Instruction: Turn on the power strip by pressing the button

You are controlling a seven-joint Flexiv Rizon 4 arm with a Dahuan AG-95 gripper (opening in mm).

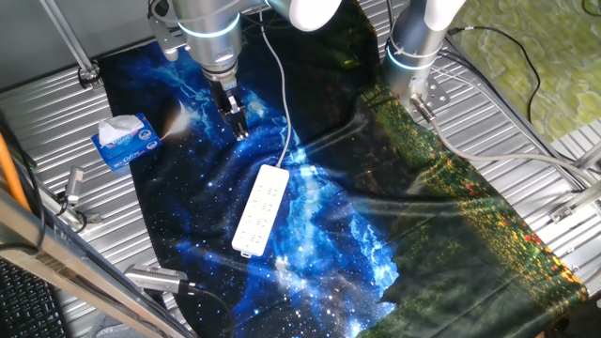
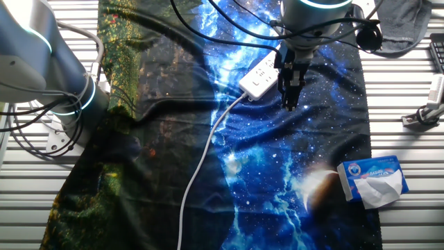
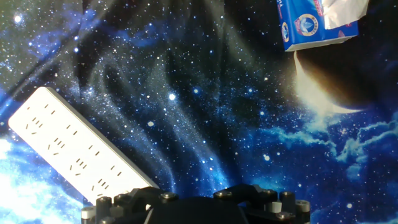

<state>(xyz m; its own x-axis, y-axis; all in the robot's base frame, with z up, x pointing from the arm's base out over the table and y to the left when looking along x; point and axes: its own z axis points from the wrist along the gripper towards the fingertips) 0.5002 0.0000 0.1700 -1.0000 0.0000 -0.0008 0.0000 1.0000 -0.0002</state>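
The power strip [image 1: 261, 211] is a long white bar with rows of dark socket holes, lying on a galaxy-print cloth [image 1: 329, 235]. Its white cord [image 1: 285, 113] leaves the far end. It also shows in the other fixed view [image 2: 260, 78] and at the left of the hand view [image 3: 74, 149]. The button is too small to make out in any view. My gripper [image 1: 240, 130] hangs over the cloth, just beyond and beside the strip's corded end, apart from it [image 2: 290, 103]. The hand view shows only the hand's dark body, not the fingertips.
A blue-and-white tissue box [image 1: 124, 141] sits on the cloth's edge [image 2: 371, 179] [image 3: 320, 22]. A second arm's base [image 1: 413, 56] stands at the cloth's far side [image 2: 66, 94]. Metal fixtures [image 1: 70, 192] lie on the ribbed table [image 2: 423, 114].
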